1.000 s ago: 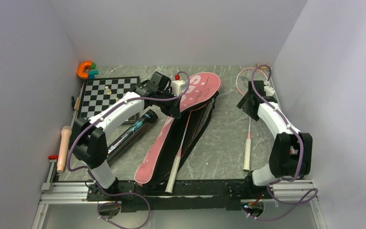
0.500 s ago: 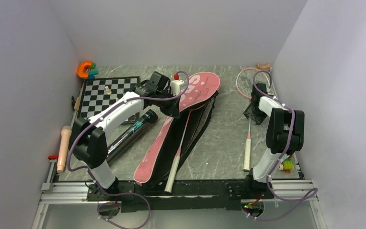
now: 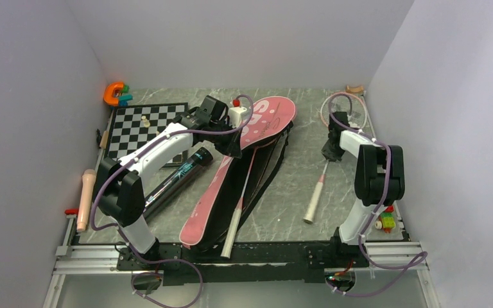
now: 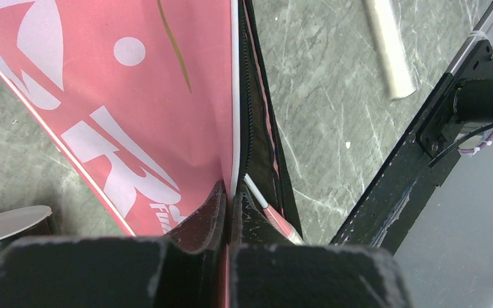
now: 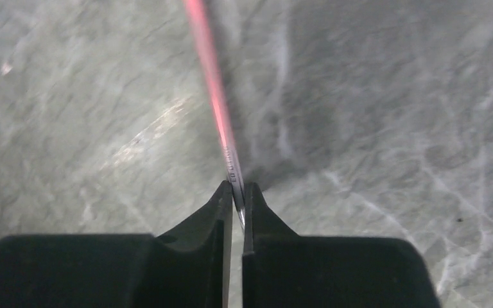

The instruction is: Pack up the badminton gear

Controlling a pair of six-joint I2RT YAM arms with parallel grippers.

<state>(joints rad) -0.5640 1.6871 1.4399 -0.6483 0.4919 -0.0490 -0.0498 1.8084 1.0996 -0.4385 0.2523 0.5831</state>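
The pink bag [image 3: 266,119] lettered "SPORT" lies open in the middle of the table. My left gripper [image 3: 231,140] is shut on the edge of its pink flap [image 4: 167,96] and holds it up. One racket lies inside the bag; its shaft [image 4: 271,215] shows under the flap and its white handle [image 3: 233,231] sticks out toward the near edge. My right gripper [image 3: 331,151] is shut on the thin pink shaft [image 5: 213,96] of the second racket, whose head [image 3: 335,106] points to the back and whose white handle [image 3: 313,204] slants toward the bag. The black tube [image 3: 176,176] lies left of the bag.
A black-and-white chessboard [image 3: 142,128] with a small piece on it and an orange U-shaped toy [image 3: 112,94] sit at the back left. A pale peg [image 3: 86,199] lies by the left wall. A small coloured toy [image 3: 386,222] sits beside the right arm's base. The metal rail [image 3: 90,256] runs along the near edge.
My right gripper has shut on the second racket's shaft; the racket has swung so its handle now slants left toward the bag. The left gripper has not moved.
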